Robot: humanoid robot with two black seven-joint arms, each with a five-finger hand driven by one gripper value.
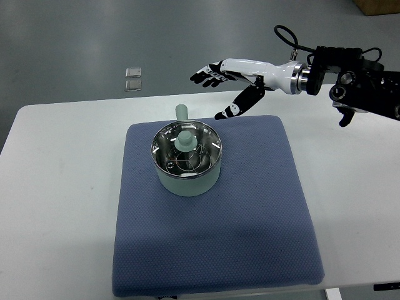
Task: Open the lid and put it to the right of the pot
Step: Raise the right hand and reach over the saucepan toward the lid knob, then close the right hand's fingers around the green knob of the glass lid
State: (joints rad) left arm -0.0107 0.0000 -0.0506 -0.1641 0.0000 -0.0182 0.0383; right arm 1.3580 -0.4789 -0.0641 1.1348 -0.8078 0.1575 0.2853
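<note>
White table (pixel 56 187), blue mat (pixel 250 219); glass lid (pixel 186 147) on pot (pixel 187 181); right hand (pixel 232 81) spread, empty.

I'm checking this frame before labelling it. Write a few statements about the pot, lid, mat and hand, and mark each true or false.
1. The glass lid is on the pot. True.
2. The right hand grasps the lid's knob. False: it is open in the air behind the pot, touching nothing.
3. The pot stands on the blue mat. True.
4. The pot's handle points toward the camera. False: it points away, to the far side.
5. The left hand rests on the mat. False: no left hand shows.
</note>
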